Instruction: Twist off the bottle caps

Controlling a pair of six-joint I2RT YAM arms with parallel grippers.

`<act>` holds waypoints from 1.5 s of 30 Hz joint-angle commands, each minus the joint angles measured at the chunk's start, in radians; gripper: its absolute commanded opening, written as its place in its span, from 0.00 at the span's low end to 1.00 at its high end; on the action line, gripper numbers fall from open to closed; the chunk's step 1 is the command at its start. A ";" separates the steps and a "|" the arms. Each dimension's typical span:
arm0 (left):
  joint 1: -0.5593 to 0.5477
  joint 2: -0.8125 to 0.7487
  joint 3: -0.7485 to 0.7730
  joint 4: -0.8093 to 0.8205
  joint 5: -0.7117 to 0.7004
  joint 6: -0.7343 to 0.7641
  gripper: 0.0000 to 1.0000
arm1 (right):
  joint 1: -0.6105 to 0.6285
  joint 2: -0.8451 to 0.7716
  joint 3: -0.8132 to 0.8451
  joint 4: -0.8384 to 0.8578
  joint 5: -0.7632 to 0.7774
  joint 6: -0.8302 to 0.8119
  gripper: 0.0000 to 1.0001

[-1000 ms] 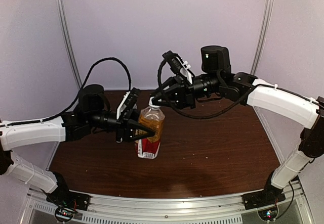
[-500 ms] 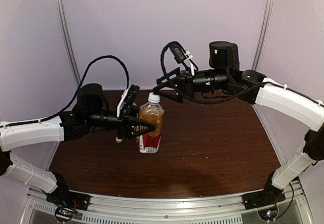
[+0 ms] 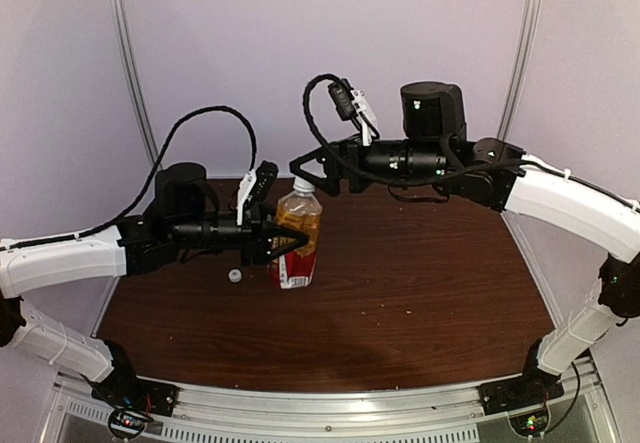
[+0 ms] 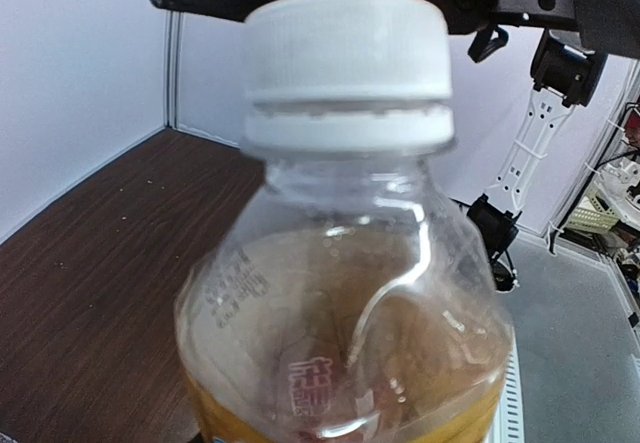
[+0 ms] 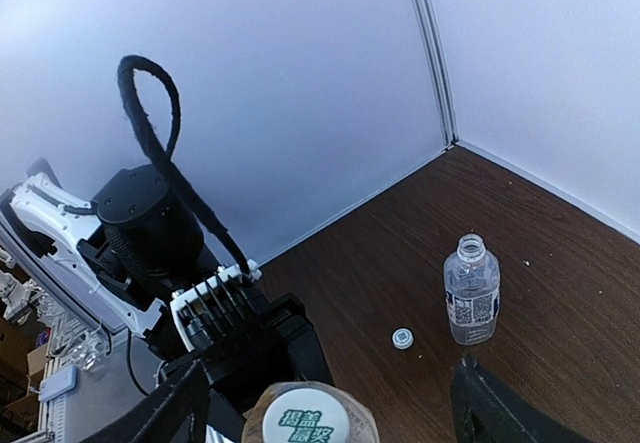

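The amber bottle [image 3: 298, 235] with a red-white label is held up above the table. Its white cap [image 3: 303, 184] sits on the neck and fills the top of the left wrist view [image 4: 346, 48]. My left gripper [image 3: 288, 247] is shut on the bottle's body from the left; its fingers are hidden in its own view. My right gripper [image 3: 308, 170] hovers open just above the cap [image 5: 307, 419], one finger on each side and not touching it. The clear bottle [image 5: 470, 291] stands uncapped further off, with a loose white cap [image 5: 402, 338] beside it on the table [image 3: 235, 275].
The dark wooden table [image 3: 420, 283] is walled by pale panels behind and at both sides. A black cable loop [image 3: 215, 128] arches over the left arm. The right arm [image 3: 560, 198] reaches in from the right above the table.
My right gripper let go of the amber bottle's cap, opened, drew back, and now hangs over the cap again. The bottle stayed upright in my left gripper.
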 commanded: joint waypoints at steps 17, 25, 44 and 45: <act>-0.004 -0.006 0.034 0.001 -0.097 0.027 0.32 | 0.018 0.058 0.020 -0.012 0.024 0.032 0.37; -0.004 -0.016 0.027 0.002 -0.124 0.025 0.32 | 0.018 0.038 -0.011 0.022 -0.009 0.020 0.13; -0.004 -0.053 -0.045 0.232 0.407 -0.057 0.32 | -0.089 0.077 0.031 -0.070 -0.787 -0.478 0.15; -0.004 -0.052 -0.046 0.232 0.410 -0.059 0.32 | -0.096 0.081 0.033 -0.070 -0.807 -0.475 0.15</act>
